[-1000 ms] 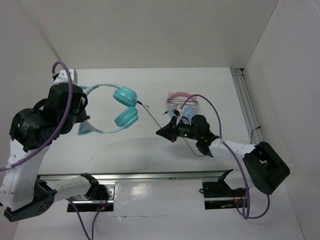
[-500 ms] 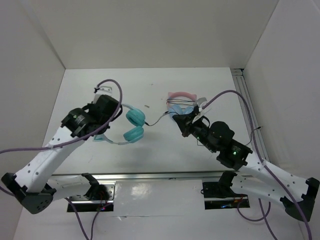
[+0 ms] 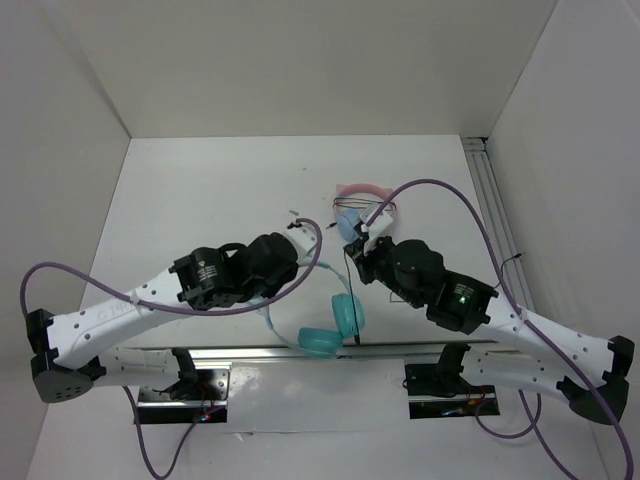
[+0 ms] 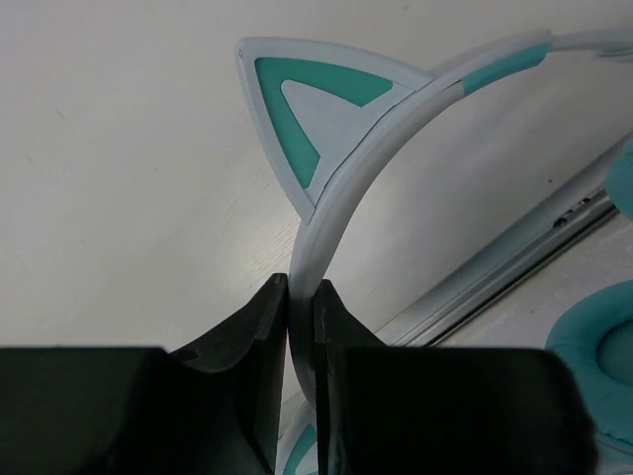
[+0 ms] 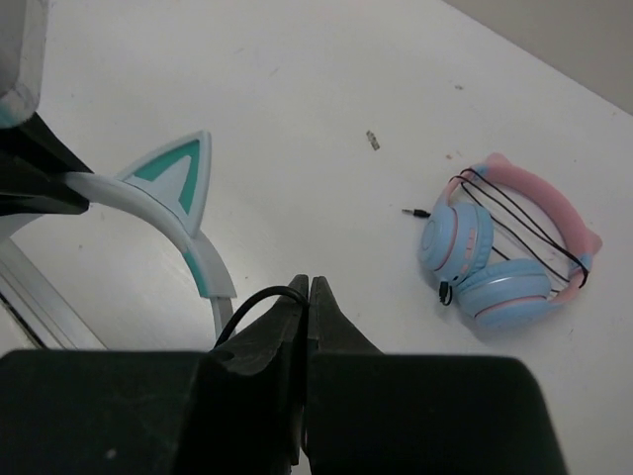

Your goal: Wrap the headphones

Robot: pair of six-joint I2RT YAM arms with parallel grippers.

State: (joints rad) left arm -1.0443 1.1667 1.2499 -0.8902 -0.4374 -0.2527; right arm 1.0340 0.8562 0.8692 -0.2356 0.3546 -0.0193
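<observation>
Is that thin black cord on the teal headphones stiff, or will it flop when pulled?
Probably floppy: the cord curls in a loop beside the right gripper pinching it. Seen from above it runs straight toward the ear cups, so it likely pulls taut easily.

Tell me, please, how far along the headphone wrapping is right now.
Done: the left claw is shut on the headband of the teal headphones, and the pink pair nearby already has its cable wound round it. In hand: the right claw pinches the thin black cable. Left: no turn of that cable shows around the teal headband, so the winding itself has yet to start.
</observation>
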